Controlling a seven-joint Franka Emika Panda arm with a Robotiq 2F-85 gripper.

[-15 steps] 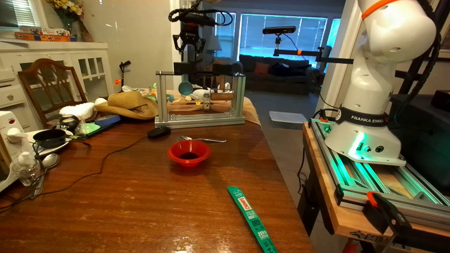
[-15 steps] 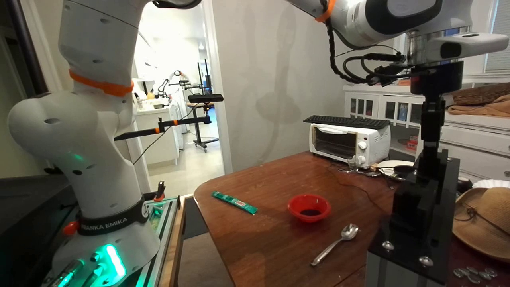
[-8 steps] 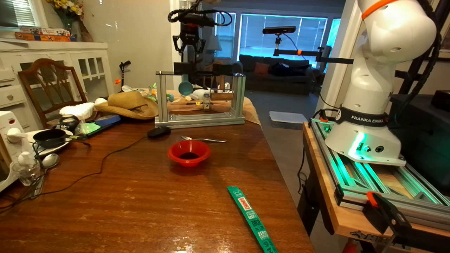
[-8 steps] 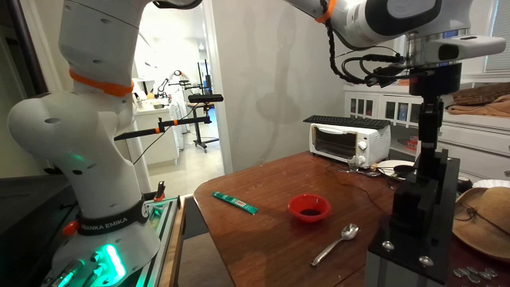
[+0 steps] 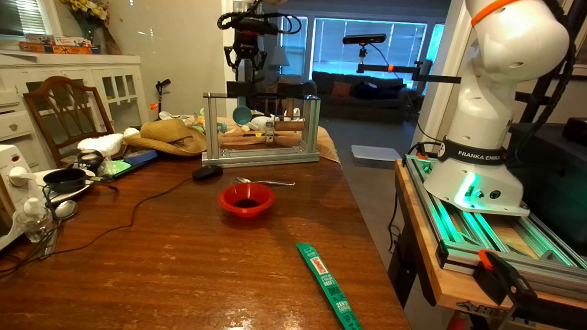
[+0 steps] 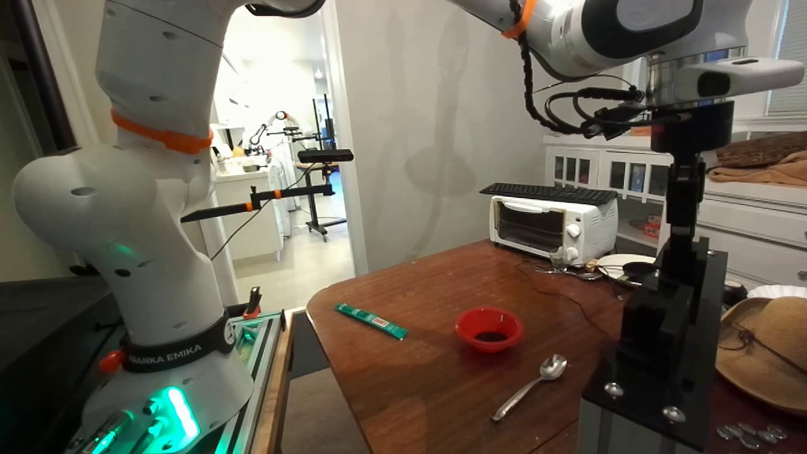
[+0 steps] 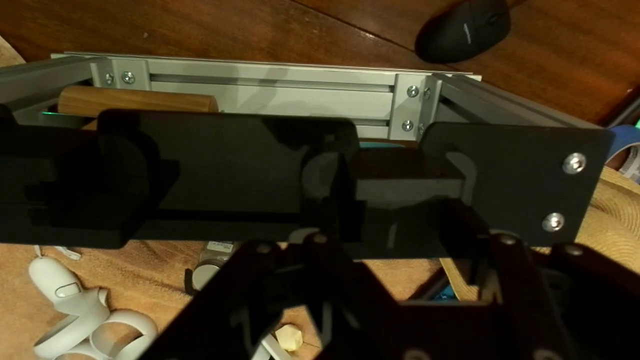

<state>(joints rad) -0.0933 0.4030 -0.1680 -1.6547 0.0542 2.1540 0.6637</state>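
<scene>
My gripper point(image 5: 246, 75) points straight down over the black top plate of a metal rack point(image 5: 261, 158). It is open, its two fingers apart. In the wrist view the gripper point(image 7: 402, 220) straddles a black holder block point(image 7: 407, 190) on that plate. A teal scoop point(image 5: 241, 114) hangs under the plate below the gripper. Only a sliver of the teal scoop point(image 7: 382, 144) shows in the wrist view. I cannot tell whether its handle reaches between the fingers. In an exterior view the gripper point(image 6: 679, 252) meets the black holder, and the fingertips are partly hidden there.
A red bowl point(image 5: 246, 208), a metal spoon point(image 6: 529, 384), a green wrapped stick point(image 5: 328, 286) and a black mouse point(image 5: 207, 172) lie on the table. A straw hat point(image 5: 167, 137) is beside the rack. A wooden handle point(image 7: 135, 100) hangs in the rack. A toaster oven point(image 6: 555, 227) stands farther off.
My gripper stays almost still. The scoop, bowl and other things stay put.
</scene>
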